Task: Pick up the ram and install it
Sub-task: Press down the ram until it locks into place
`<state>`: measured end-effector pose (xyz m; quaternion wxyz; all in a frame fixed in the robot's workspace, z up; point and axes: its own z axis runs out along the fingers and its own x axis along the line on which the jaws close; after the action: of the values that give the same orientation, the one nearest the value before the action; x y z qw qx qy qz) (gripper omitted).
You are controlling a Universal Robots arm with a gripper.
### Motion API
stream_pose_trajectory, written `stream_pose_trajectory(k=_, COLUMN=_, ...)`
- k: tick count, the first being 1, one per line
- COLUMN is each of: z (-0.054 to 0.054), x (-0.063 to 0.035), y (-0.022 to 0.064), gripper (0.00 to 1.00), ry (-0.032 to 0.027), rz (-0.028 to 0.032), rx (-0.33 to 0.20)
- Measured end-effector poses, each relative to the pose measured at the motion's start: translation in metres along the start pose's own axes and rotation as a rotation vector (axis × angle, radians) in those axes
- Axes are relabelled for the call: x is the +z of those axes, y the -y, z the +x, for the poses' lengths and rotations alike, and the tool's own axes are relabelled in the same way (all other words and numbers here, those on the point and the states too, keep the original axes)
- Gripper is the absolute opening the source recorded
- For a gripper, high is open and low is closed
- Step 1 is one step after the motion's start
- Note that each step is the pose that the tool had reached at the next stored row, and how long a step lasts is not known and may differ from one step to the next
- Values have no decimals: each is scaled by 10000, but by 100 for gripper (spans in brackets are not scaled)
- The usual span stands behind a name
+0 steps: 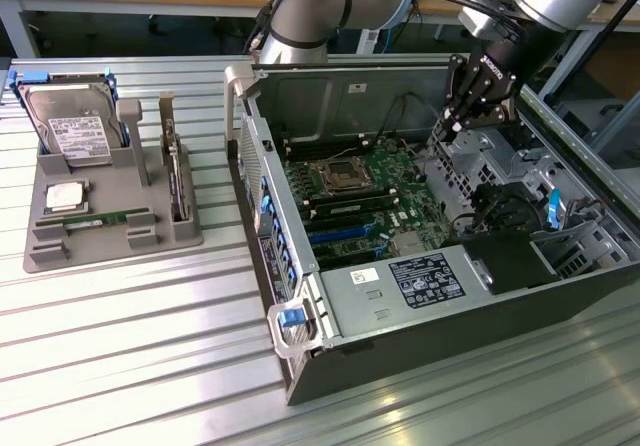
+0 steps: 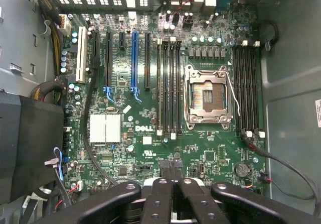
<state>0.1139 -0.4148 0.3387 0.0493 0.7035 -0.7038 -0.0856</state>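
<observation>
Gripper (image 1: 470,116) sits upper right of the exterior frame, over the open PC case (image 1: 560,296) above the drive-cage side. Jaws pressed together, nothing between them; the wrist view shows the fingers (image 2: 161,196) meeting at the bottom centre.

The ram (image 1: 97,222) is not in hand. It stands on its long edge in a slot of the grey parts tray (image 1: 185,234) at left of the exterior frame, just below the square processor chip (image 1: 64,197) and well apart from the gripper. Hard drive (image 1: 72,126) stands at the tray's back.

The wrist view looks straight down on the motherboard (image 2: 145,148). Empty CPU socket (image 2: 208,96) is right of centre, with DIMM slots (image 2: 169,86) on both sides of it, all appearing unpopulated.

Handling judgement: the stick looks light, thin and rigid, but brittle under bending. Best grip is probably across the two long edges near mid-length, keeping the pads off the chips and the contact edge. Its smooth board faces could slip in a flat pinch.
</observation>
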Motion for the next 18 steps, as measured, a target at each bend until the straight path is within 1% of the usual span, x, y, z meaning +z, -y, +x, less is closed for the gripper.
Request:
stream_pose_trajectory(k=1, z=0, x=-1, y=0, gripper=11, ry=20, rz=7, rx=124)
stream_pose_trajectory(k=2, z=0, x=-1, y=0, gripper=11, ry=62, rz=18, rx=336)
stream_pose_trajectory(k=5, z=0, x=-1, y=0, gripper=11, ry=134, rz=50, rx=928)
stream_pose_trajectory(k=6, z=0, x=0, y=0, gripper=11, ry=190, rz=67, rx=1274)
stream_pose_trajectory(k=7, z=0, x=0, y=0, gripper=11, ry=232, rz=78, rx=1492)
stream_pose_trajectory(k=9, z=0, x=4, y=1, gripper=11, ry=299, rz=97, rx=1869)
stream_pose_trajectory(k=10, z=0, x=4, y=1, gripper=11, ry=324, rz=103, rx=2003)
stream_pose_trajectory(k=12, z=0, x=6, y=2, gripper=11, ry=339, rz=116, rx=2212)
stream_pose_trajectory(k=15, z=1, x=9, y=2, gripper=11, ry=423, rz=140, rx=2691)
stream_pose_trajectory(k=17, z=1, x=11, y=3, gripper=11, ry=460, rz=149, rx=2882)
stream_pose_trajectory(k=18, z=1, x=12, y=3, gripper=11, ry=494, rz=158, rx=3065)
